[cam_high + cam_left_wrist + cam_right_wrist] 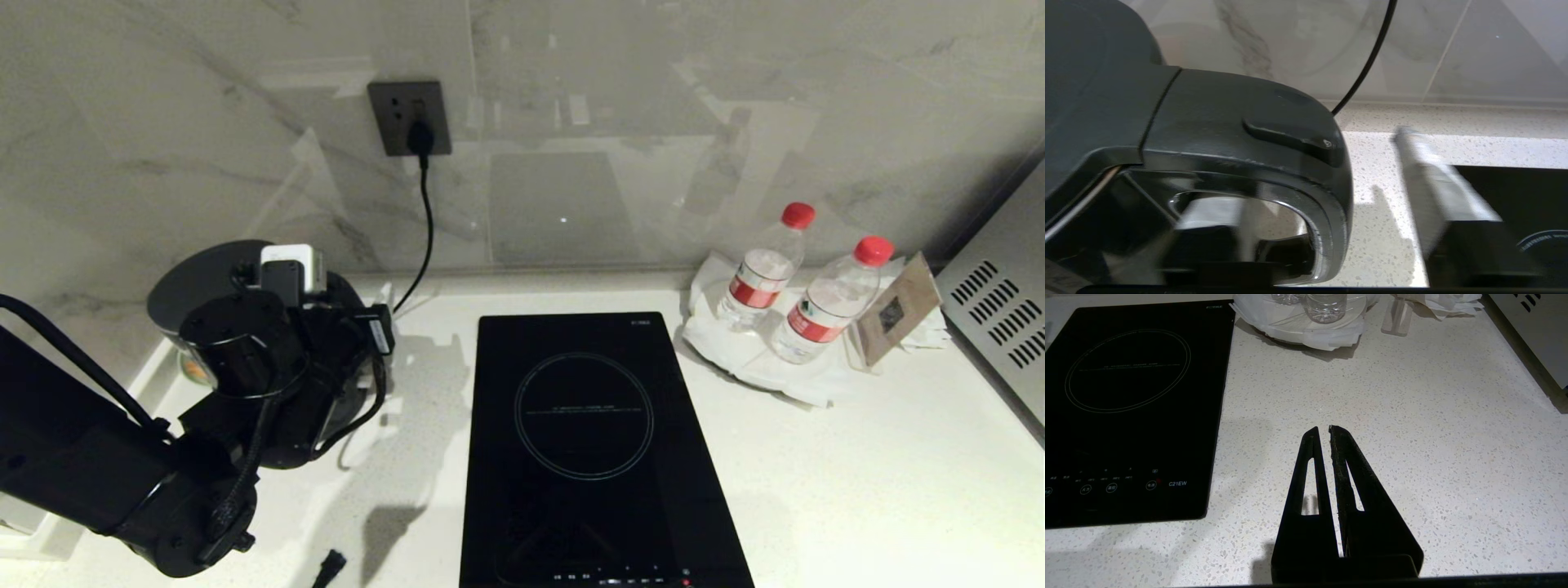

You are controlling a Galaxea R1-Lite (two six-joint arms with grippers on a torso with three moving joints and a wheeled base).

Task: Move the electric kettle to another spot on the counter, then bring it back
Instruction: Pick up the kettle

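Tabletop (857,457): white speckled stone, hob (584,441) set in the middle.
Electric kettle (200,282): back-left corner of the tabletop, by the wall.
Left gripper (1331,228): jaws straddle the kettle's handle (1306,163), a gap on one side, not clamped.
Right gripper (1327,435): above bare tabletop right of the hob, jaws together, empty.

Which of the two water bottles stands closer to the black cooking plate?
The left water bottle, farther back toward the wall. It stands nearer the induction hob than the other bottle, which stands beside the small card stand.
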